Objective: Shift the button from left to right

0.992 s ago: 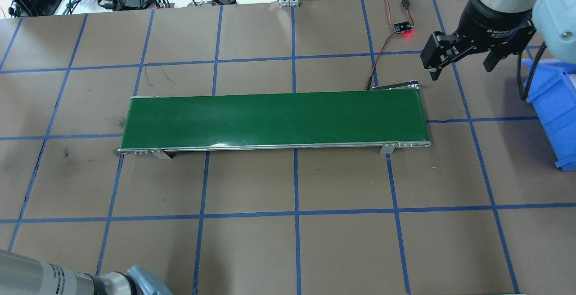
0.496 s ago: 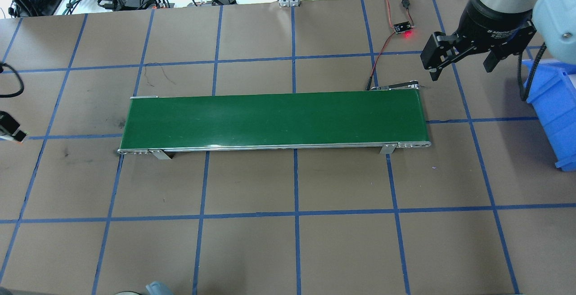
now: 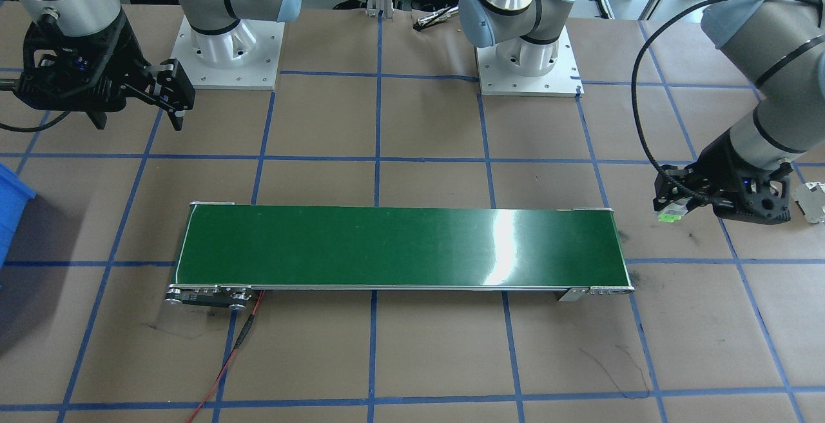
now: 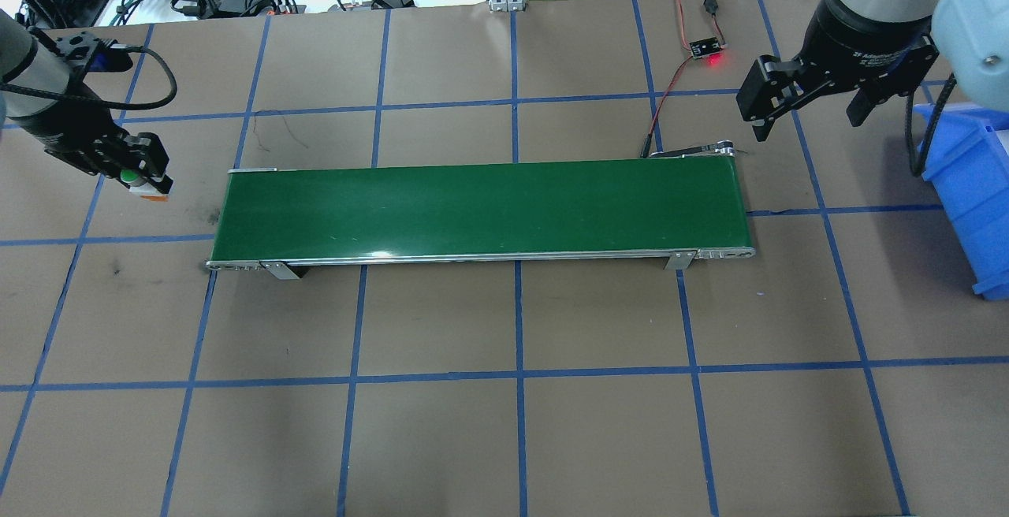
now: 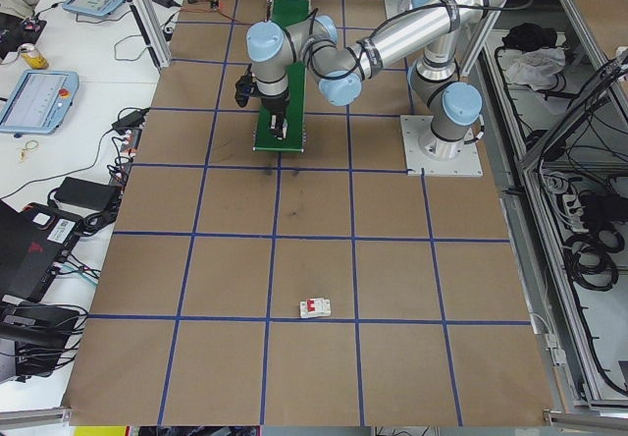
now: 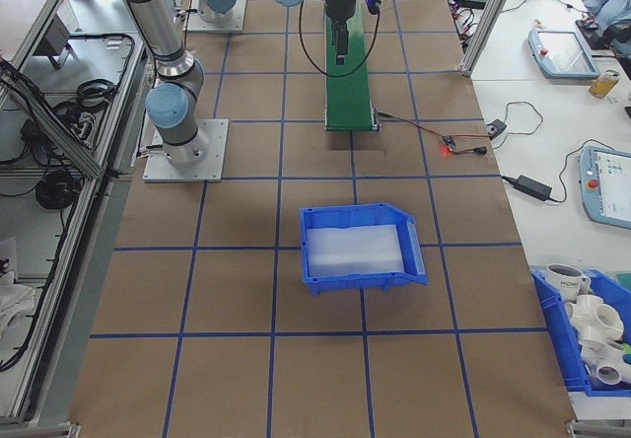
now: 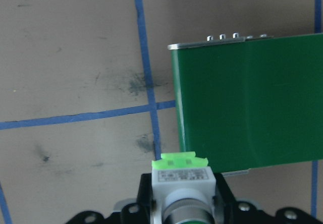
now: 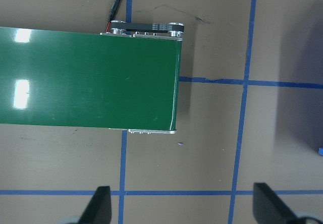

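Button [image 7: 183, 184], the small green-capped push switch with silver collar and white blocky base, sits clamped in my left gripper [image 4: 142, 178], carried clear of the table. Just beyond it lies the long green conveyor belt [image 4: 481, 210], presumably its ride across. My right gripper [image 4: 812, 103] waits spread wide past the far end, likely to receive it.

We see the button [image 7: 182, 191] in our left gripper [image 4: 146, 178] as plastic, with a white body, a pale green end and a dull metal collar. Just ahead of that gripper, the conveyor belt [image 3: 399, 249] looks smooth and glossy green, edged in bright metal. The table [image 4: 520, 422] under our grippers is matt brown paper, scuffed, lined with blue tape.
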